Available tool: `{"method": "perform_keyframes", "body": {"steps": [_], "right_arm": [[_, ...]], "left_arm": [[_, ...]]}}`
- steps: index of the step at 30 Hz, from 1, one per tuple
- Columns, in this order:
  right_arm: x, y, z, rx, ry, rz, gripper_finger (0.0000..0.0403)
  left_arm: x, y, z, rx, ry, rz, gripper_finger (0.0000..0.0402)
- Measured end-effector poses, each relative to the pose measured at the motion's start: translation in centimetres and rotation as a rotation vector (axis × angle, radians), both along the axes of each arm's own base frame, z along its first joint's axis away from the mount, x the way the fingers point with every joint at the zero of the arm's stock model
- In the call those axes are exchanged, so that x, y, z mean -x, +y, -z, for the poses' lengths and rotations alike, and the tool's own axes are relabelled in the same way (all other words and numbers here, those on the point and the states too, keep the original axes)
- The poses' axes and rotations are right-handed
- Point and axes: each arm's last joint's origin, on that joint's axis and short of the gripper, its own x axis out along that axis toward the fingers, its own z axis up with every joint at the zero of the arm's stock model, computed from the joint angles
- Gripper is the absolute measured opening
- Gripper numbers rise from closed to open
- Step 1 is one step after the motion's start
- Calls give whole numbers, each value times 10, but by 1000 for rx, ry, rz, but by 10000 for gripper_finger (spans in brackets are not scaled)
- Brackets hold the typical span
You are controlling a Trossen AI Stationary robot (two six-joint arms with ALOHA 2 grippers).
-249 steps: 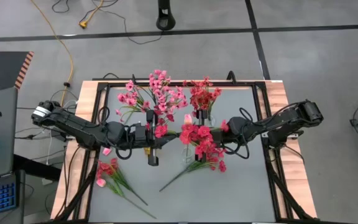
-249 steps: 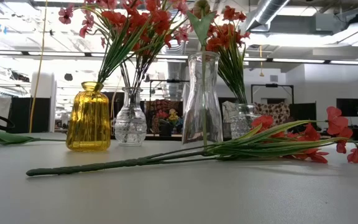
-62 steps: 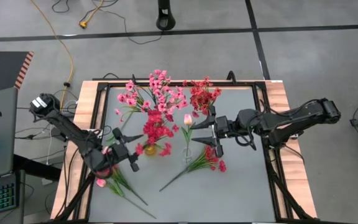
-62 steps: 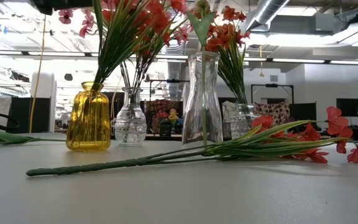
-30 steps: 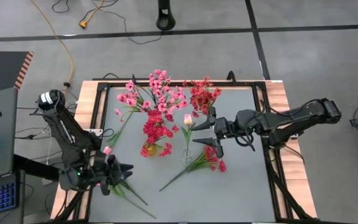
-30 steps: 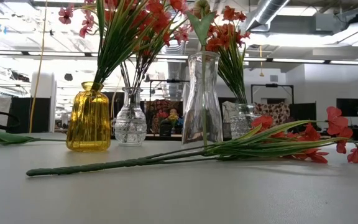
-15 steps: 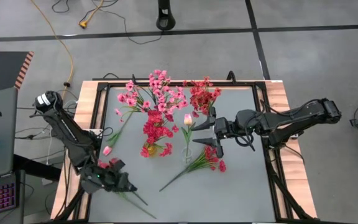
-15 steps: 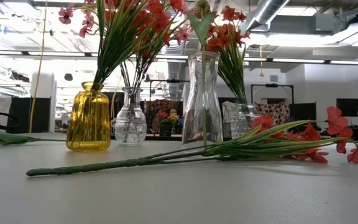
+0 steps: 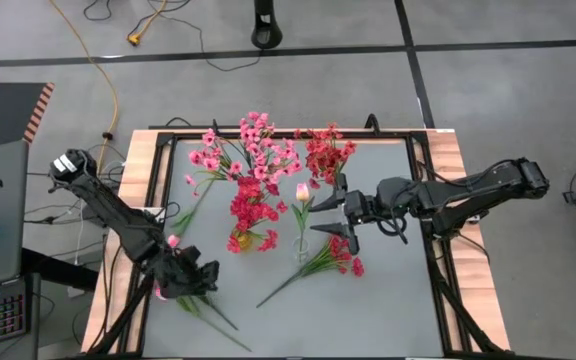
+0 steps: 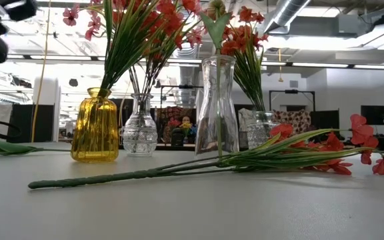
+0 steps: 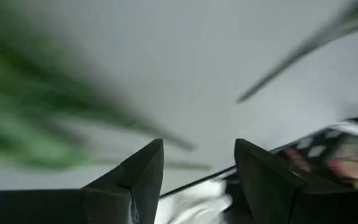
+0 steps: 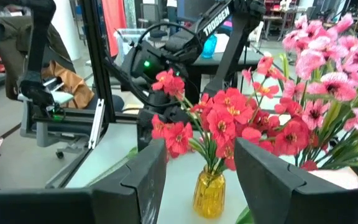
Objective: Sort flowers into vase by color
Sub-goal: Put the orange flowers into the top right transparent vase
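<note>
Left gripper (image 9: 190, 282): wide, empty — just dropped over the loose sprigs (image 9: 200, 303); next pick.
Right gripper (image 9: 336, 216): wide, unmoved — waiting.

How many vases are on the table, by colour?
Yellow glass vase: 1
Clear glass vases: 3 (short textured vase, tall vase, rear vase)
Total: 4

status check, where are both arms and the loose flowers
Left gripper open, low over the loose sprigs at the table's near-left corner. Right gripper open, empty, hovering beside the tulip vase. One red sprig flat mid-table, unobstructed.
</note>
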Motion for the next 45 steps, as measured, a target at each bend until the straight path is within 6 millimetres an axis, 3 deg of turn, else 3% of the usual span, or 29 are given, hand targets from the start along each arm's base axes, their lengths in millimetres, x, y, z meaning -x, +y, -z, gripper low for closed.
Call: {"method": "perform_keyframes", "body": {"steps": [5, 19, 28, 45], "right_arm": [[0, 0, 3, 6, 31, 0, 214], [0, 0, 3, 6, 35, 0, 214], [0, 0, 3, 6, 35, 0, 214], [0, 0, 3, 6, 35, 1, 214]], "left_arm": [[6, -1, 3, 88, 142, 73, 185], [19, 12, 13, -81, 292, 61, 185], [22, 11, 14, -56, 334, 92, 185], [5, 2, 49, -243, 366, 54, 185]]}}
